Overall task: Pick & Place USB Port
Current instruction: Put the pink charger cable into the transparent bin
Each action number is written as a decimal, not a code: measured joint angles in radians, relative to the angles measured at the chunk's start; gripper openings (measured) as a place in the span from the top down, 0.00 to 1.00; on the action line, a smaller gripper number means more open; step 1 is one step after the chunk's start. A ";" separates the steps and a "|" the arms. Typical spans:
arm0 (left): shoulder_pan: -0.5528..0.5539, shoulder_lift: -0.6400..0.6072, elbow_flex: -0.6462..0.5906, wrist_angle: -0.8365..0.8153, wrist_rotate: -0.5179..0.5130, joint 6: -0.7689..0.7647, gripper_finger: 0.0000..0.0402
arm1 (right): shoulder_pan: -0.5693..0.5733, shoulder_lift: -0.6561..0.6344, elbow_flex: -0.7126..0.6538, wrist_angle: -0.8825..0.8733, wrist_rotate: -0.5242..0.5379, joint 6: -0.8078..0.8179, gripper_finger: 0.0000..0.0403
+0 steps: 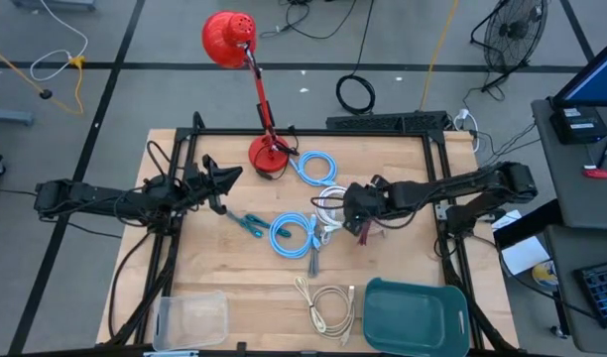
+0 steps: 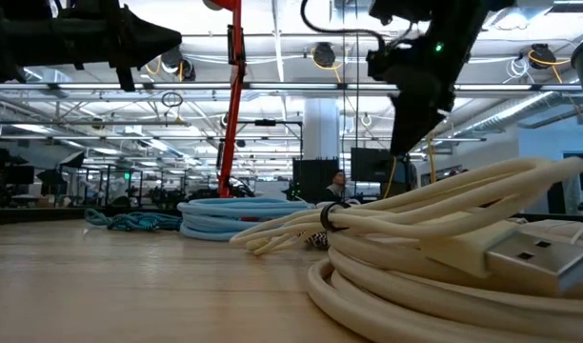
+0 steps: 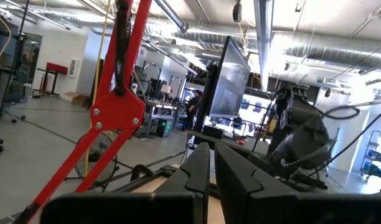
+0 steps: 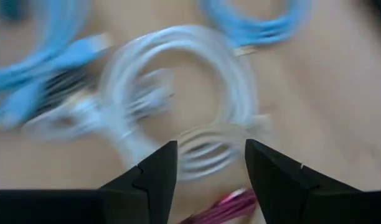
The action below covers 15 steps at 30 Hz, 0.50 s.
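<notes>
Several coiled USB cables lie on the wooden table: a white coil (image 1: 330,202) (image 4: 178,93), two blue coils (image 1: 312,166) (image 1: 293,234), a teal cable (image 1: 249,223) and a beige coil (image 1: 329,303) (image 2: 444,257) with a USB plug (image 2: 534,259) near the front edge. My right gripper (image 1: 348,214) (image 4: 209,149) hangs open above the white coil, slanting down, touching nothing. A pink cable piece (image 4: 223,204) (image 1: 366,232) shows low between its fingers. My left gripper (image 1: 229,179) (image 3: 212,152) is shut, raised at the table's left and holding nothing.
A red desk lamp (image 1: 269,154) stands at the table's far middle, its arm (image 2: 232,105) rising. A teal bin (image 1: 415,315) sits at the front right and a clear container (image 1: 189,317) at the front left. Bare wood lies along the near left.
</notes>
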 joint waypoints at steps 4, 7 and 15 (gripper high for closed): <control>0.000 0.000 0.000 0.029 0.000 0.014 0.94 | 0.023 -0.027 0.000 -0.006 -0.176 -0.153 0.55; 0.000 0.000 0.000 0.027 0.000 0.020 0.94 | 0.059 -0.032 0.000 -0.039 -0.192 -0.210 0.55; 0.001 0.000 0.000 0.014 -0.008 0.039 0.94 | 0.100 0.002 -0.009 -0.040 -0.140 -0.219 0.55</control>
